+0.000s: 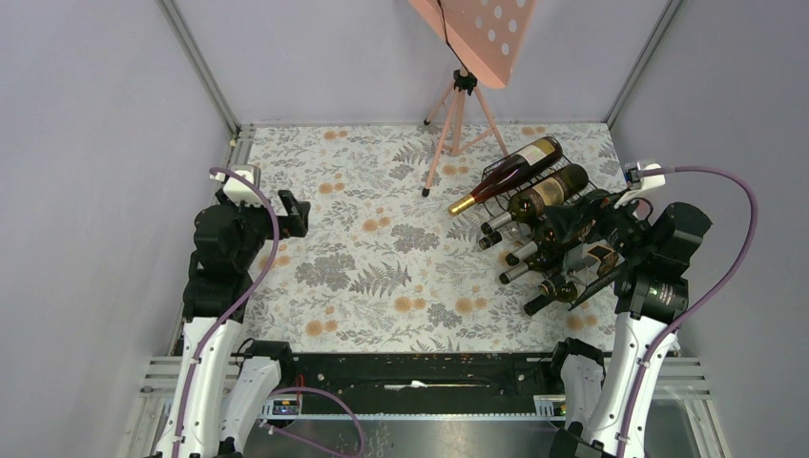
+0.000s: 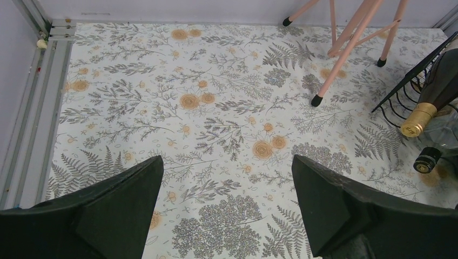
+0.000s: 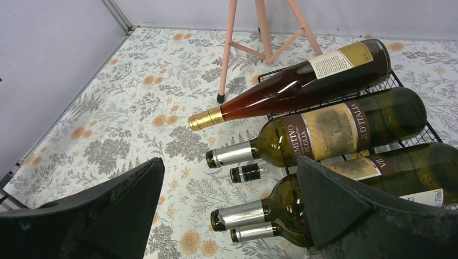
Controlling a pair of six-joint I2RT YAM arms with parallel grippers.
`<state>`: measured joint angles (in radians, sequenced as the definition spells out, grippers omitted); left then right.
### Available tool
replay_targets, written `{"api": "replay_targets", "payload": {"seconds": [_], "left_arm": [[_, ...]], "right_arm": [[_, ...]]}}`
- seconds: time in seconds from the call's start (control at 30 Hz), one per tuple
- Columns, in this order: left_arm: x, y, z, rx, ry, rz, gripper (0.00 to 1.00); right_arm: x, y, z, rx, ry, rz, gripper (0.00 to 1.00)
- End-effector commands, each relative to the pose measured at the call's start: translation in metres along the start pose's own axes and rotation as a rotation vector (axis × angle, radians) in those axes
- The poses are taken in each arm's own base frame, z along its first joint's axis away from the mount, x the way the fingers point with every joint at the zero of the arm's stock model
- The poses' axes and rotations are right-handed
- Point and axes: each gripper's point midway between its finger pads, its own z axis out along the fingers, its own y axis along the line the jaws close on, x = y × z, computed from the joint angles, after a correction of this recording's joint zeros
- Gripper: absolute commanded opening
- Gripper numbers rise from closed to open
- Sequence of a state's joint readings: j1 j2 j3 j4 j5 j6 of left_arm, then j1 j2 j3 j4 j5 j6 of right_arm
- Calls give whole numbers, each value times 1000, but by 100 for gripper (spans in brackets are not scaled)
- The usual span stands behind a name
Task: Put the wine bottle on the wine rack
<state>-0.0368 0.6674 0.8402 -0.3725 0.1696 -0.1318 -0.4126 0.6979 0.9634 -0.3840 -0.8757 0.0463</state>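
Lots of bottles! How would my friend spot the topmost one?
Find the pink tripod stand at the back; the black wire rack of bottles sits just beside it. The topmost bottle lies nearest the stand: clear glass showing reddish-amber wine and a gold foil neck, while its neighbours are dark green with silver or black caps.

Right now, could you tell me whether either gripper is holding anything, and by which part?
Nothing is held. The left gripper is open over the tablecloth; the right gripper is open near the wine bottles on the wine rack.
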Motion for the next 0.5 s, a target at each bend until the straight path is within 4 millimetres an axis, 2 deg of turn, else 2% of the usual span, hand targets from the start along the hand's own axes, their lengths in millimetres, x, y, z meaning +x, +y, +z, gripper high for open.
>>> {"api": "replay_targets", "payload": {"seconds": [0.0,0.2,0.37,0.47], "left_arm": [[-18,-3,-4,14,-53,25,99],[-20,-1,-7,1,-62,30,99],[-21,1,-7,-8,-63,26,99],[-21,2,-7,-10,-62,27,99]], "right_arm": [[-6,-8,-2,55,-26,-38,100],[-7,-23,-5,143,-28,-46,100],[-10,-59,-15,363,-37,-48,100],[-12,-58,-17,366,-32,-71,100]]}}
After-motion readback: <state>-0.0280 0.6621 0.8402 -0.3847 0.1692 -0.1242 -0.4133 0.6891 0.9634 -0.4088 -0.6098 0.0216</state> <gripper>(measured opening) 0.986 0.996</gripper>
